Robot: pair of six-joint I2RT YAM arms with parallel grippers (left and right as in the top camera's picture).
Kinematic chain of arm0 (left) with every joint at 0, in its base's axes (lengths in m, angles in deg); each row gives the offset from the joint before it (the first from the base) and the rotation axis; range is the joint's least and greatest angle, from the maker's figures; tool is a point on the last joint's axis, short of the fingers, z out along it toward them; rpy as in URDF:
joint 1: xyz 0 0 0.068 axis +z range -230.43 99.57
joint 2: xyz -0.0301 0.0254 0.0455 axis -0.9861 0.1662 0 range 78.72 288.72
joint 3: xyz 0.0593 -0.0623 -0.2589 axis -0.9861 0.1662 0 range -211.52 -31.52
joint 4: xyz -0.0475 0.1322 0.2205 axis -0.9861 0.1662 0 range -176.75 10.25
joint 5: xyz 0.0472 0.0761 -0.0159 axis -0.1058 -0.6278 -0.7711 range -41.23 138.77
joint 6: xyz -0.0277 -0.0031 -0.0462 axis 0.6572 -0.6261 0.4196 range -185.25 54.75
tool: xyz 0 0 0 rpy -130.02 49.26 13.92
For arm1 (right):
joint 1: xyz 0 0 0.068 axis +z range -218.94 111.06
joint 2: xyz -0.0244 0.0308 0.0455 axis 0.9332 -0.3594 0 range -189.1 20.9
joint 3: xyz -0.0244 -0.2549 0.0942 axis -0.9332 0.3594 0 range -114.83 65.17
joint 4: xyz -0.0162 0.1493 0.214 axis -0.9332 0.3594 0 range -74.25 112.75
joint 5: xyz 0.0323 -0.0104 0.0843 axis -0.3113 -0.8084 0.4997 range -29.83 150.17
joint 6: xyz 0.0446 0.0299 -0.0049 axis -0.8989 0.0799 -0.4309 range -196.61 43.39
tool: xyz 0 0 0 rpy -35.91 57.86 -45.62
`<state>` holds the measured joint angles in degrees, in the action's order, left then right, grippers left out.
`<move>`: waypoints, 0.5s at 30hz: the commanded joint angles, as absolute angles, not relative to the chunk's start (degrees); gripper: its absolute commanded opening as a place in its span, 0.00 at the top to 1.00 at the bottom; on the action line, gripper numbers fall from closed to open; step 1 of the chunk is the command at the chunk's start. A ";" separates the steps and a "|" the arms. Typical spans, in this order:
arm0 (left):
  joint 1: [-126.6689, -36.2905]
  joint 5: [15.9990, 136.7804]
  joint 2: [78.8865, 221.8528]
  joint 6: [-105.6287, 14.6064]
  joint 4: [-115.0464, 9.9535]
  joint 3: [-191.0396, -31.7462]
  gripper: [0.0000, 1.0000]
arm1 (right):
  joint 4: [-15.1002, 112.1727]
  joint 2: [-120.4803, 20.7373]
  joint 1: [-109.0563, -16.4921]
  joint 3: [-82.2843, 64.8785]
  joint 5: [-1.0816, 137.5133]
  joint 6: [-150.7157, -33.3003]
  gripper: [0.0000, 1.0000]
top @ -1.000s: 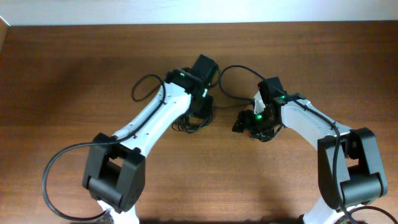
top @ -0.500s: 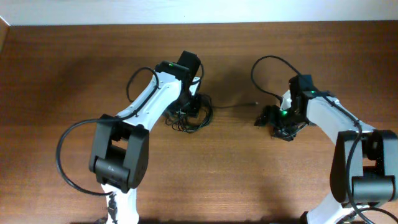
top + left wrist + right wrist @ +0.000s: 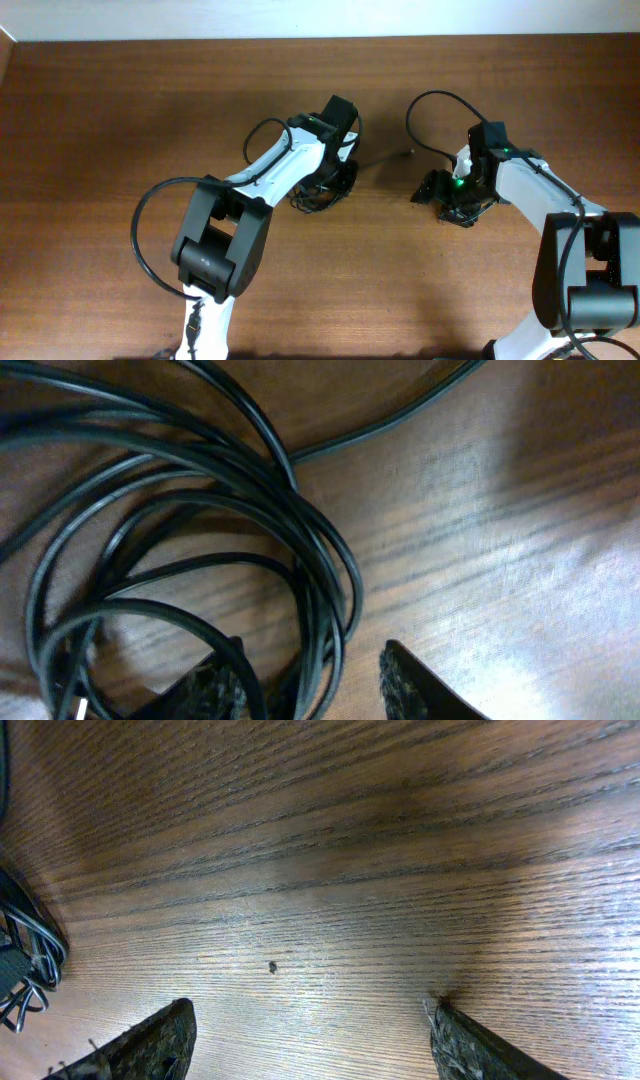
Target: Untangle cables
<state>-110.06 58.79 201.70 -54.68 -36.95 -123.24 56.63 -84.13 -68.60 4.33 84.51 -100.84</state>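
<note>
The cables (image 3: 322,192) are thin black cords in a looped bundle on the wooden table, under the left arm's wrist. One strand runs right to a small plug (image 3: 407,153). My left gripper (image 3: 336,172) sits over the bundle. In the left wrist view the loops (image 3: 200,490) fill the left and middle of the frame, and several strands pass between my left fingers (image 3: 310,685), which are apart with bare wood beside the right finger. My right gripper (image 3: 440,200) is open and empty over bare wood (image 3: 310,1040), to the right of the plug.
Thicker black arm cables loop above the right arm (image 3: 425,105) and beside the left arm (image 3: 145,225). The table's back edge meets a pale wall (image 3: 320,20). A bit of black cord shows at the left edge of the right wrist view (image 3: 25,955).
My left gripper swung left and then back right, and the bundle shifted with it. My right gripper drew away to the right, leaving a strand stretched out with its plug on the table.
</note>
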 commanded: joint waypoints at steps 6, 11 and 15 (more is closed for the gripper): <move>-111.54 54.95 205.42 -52.78 -38.50 -123.26 0.75 | 56.70 -85.66 -68.95 6.52 81.12 -100.44 0.24; -111.39 54.95 204.19 -52.45 -38.07 -123.30 1.00 | 56.63 -85.66 -68.95 6.52 81.34 -99.35 0.24; -110.08 54.99 198.33 -52.47 -36.56 -123.30 1.00 | 56.24 -85.64 -68.97 6.50 98.89 -88.20 0.24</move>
<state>-111.33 56.22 203.30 -52.78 -37.67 -123.61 56.28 -84.15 -68.73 4.73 88.20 -95.55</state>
